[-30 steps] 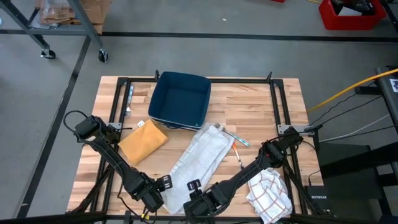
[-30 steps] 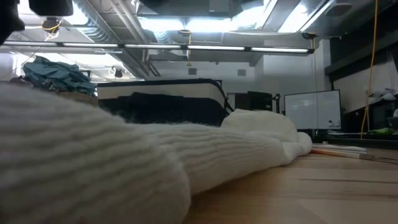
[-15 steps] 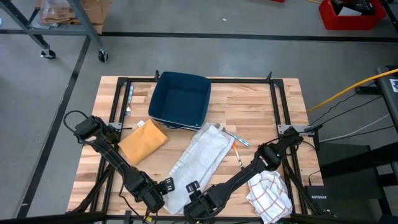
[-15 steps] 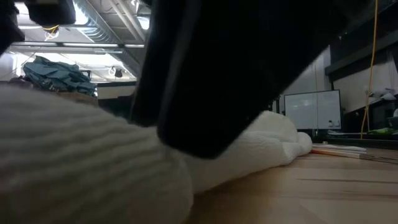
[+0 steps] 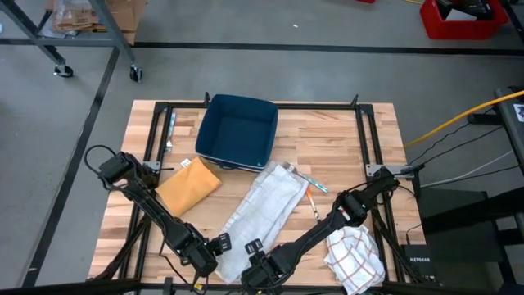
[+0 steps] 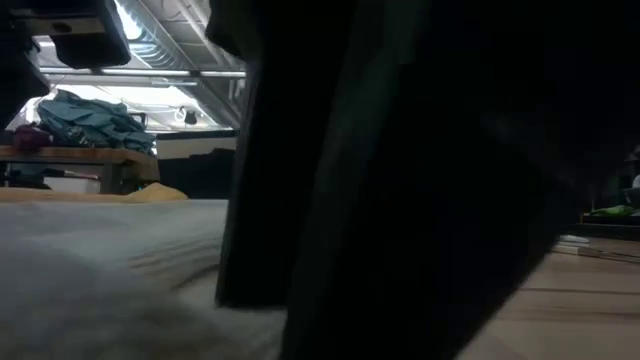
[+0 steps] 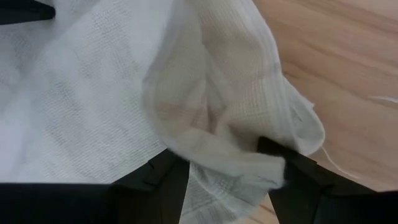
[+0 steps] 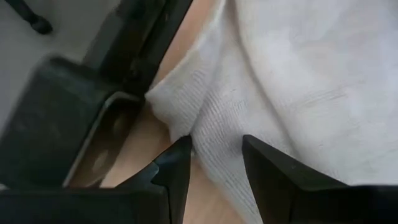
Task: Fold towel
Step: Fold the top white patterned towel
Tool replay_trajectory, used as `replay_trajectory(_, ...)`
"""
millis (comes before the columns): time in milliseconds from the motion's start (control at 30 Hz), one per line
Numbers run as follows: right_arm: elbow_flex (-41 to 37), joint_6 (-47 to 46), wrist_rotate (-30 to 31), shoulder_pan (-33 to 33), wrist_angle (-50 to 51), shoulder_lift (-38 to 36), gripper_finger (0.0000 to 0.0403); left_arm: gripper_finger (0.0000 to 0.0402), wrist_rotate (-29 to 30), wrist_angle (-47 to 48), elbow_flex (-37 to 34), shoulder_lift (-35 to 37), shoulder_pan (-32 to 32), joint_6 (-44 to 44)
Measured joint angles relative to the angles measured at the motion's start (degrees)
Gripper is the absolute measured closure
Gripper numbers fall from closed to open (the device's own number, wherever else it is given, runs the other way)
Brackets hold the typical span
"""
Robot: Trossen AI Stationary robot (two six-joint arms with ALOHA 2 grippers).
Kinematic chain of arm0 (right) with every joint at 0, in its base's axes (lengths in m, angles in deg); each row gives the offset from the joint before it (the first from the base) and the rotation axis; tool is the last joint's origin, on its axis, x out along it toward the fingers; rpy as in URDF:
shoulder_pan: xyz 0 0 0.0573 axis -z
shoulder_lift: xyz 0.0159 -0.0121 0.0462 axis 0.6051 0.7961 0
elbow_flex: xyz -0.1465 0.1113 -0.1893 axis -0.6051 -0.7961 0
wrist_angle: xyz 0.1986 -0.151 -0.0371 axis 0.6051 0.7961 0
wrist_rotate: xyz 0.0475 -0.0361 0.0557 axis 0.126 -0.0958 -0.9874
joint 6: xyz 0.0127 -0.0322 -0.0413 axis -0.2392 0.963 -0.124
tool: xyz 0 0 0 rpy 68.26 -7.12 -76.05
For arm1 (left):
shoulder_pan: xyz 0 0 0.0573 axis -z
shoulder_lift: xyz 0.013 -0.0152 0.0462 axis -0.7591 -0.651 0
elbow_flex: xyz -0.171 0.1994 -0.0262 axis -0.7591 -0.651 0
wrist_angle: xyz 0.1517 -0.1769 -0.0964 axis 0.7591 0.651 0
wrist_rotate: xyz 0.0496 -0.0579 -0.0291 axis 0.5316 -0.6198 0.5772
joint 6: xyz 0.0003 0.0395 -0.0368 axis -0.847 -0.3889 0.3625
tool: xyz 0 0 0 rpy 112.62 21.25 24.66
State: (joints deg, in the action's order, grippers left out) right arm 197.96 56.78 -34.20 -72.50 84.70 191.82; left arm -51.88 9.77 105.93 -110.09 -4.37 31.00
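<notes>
**Q:** Where does the towel lie?

**A:** The white towel [image 5: 264, 215] stretches as a long strip across the wooden table [image 5: 344, 143], its far end just below the blue bin [image 5: 238, 133] and its near end at the table's front edge, farthest from the bin.

**Q:** And the two arms?

**A:** Both work at that near end. The left gripper [image 5: 211, 250] sits at the corner of the strip on the side of the orange cloth [image 5: 188, 185]. Its wrist view shows the fingers [image 7: 155, 186] parted, with a bunched fold of towel [image 7: 236, 124] gathered between them; whether they press it tight cannot be told. The right gripper [image 5: 255, 260] sits at the other near corner, on the side of the checked cloth [image 5: 354, 254], which lies well off to the bin's lower right. Its fingers [image 8: 177, 168] stand a little apart, straddling the towel's hemmed edge [image 8: 205, 118] where it meets bare wood.

**Q:** Anything else close by?

**A:** A pen-like item [image 5: 311, 183] lies beside the strip's far end, near the bin. In the low view a dark arm [image 6: 420, 180] fills most of the frame, with towel fabric [image 6: 100, 270] spread beneath it.
</notes>
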Motion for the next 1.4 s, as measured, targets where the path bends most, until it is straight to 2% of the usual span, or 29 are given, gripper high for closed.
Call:
replay_trajectory(233,0.0,-1.7,0.1,0.1,-1.6,0.7,0.0254,0.022,0.0,-0.8,-0.4,0.0,0.0,0.4)
replay_trajectory(333,0.0,-1.8,0.2,0.2,-2.6,0.8,0.0267,0.0234,0.0,-0.8,-0.4,0.0,0.0,0.9)
replay_trajectory(433,0.0,-3.0,0.1,0.1,-3.3,0.8,0.0304,0.0265,0.0,-0.8,-0.4,0.0,0.0,2.8)
replay_trajectory(600,0.0,-13.0,-0.8,0.1,-4.6,0.8,0.0388,0.0341,0.0,-0.8,-0.4,0.0,0.3,8.8)
replay_trajectory(667,0.2,-16.2,-0.9,0.0,-4.8,0.8,0.039,0.0375,0.0,-0.8,-0.4,0.0,0.5,11.9)
replay_trajectory(733,0.5,-19.6,-0.9,0.0,-5.6,0.9,0.0382,0.0393,0.0,-0.8,-0.4,0.0,0.9,15.4)
replay_trajectory(1000,1.0,-27.4,-1.4,0.0,-9.0,0.7,0.0394,0.0397,0.0,-0.6,0.8,0.0,3.6,25.9)
replay_trajectory(1200,5.1,-28.6,-0.8,-0.1,-9.0,0.6,0.0398,0.0398,0.0,-0.2,4.1,0.1,5.8,26.7)
replay_trajectory(1400,5.1,-31.7,-0.9,-0.8,-9.9,-0.4,0.04,0.04,0.0,0.3,5.2,2.4,6.7,29.9)
